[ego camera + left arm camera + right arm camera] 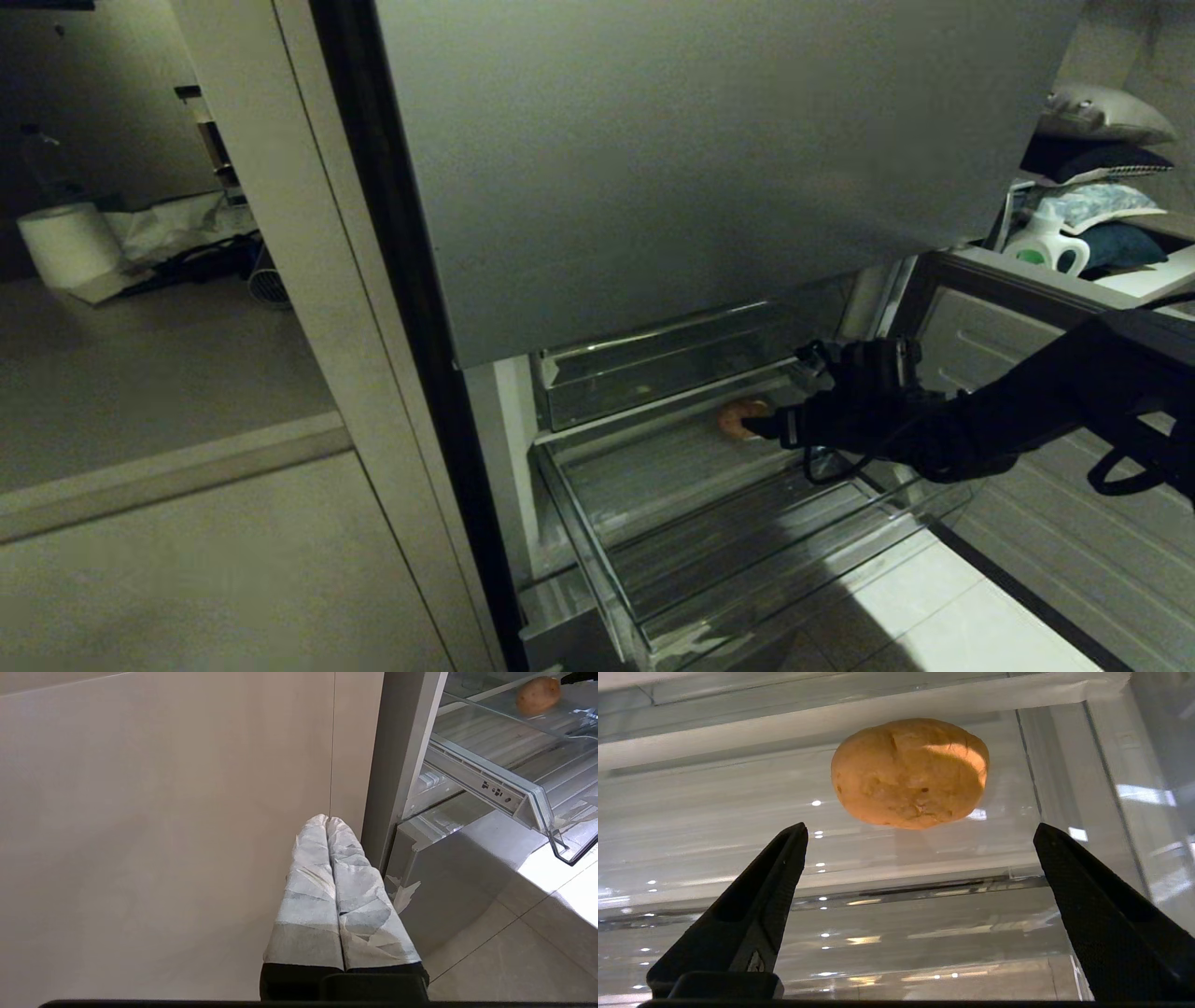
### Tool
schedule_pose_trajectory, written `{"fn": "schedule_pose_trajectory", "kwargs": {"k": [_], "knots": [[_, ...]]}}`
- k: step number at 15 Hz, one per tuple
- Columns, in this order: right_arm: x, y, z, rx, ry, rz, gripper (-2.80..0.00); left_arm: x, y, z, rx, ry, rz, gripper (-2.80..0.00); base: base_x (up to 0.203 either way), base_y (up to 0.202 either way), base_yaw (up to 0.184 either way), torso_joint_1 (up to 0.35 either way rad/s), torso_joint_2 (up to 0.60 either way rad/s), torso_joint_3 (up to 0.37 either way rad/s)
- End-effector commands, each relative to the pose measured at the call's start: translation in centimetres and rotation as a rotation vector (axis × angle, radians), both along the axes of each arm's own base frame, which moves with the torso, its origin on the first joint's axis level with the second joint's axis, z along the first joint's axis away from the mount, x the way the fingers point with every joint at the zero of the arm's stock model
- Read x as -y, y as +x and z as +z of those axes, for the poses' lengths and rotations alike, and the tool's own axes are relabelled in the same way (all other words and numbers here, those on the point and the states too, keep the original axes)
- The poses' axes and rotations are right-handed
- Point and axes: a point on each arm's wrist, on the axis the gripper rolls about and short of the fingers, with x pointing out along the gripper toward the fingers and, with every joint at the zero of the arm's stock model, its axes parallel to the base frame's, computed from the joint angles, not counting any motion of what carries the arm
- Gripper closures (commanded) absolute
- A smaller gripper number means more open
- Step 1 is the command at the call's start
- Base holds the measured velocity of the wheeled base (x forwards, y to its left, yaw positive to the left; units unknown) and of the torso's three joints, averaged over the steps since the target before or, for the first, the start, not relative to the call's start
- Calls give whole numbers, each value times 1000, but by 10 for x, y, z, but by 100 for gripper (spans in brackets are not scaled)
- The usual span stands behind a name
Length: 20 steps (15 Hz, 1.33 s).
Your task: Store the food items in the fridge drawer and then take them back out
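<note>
While the orange-brown lump (909, 772) lies on the ridged floor at the back of the pulled-out fridge drawer (597, 560), the right gripper (920, 833) hovers just short of it, jaws spread wide and empty; the left gripper (328, 820) hangs pressed closed beside the fridge.

Ridged floor of the fridge drawer (653, 485) lies bare before the orange-brown lump (740, 417); door panel (709, 168) overhangs.

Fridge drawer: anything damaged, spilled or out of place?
No spill or breakage shows. The drawer is pulled out, holding one orange-brown lump near its back; no green item shows. Torn white tape scraps hang off the fridge base. Right gripper is open just short of the lump.
</note>
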Motion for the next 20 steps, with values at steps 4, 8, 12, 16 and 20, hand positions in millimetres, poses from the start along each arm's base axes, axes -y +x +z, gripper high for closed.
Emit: {"fn": "schedule_pose_trajectory", "kwargs": {"k": [4, 8, 12, 16, 20], "knots": [[-2, 2, -6, -4, 1, 6, -280, 0, 0, 0, -2, 0, -1, 0, 0, 0, 0, 0, 0, 0], [-1, 0, -7, -12, 7, 12, -280, 0, 0, 0, -2, 0, -1, 0, 0, 0, 0, 0, 0, 0], [1, -17, -2, -43, -2, 14, -280, 0, 0, 0, -2, 0, -1, 0, 0, 0, 0, 0, 0, 0], [7, -45, 13, -119, -17, 12, -280, 0, 0, 0, -2, 0, -1, 0, 0, 0, 0, 0, 0, 0], [10, -66, 12, -167, -27, 13, -280, 0, 0, 0, -2, 0, -1, 0, 0, 0, 0, 0, 0, 0]]}}
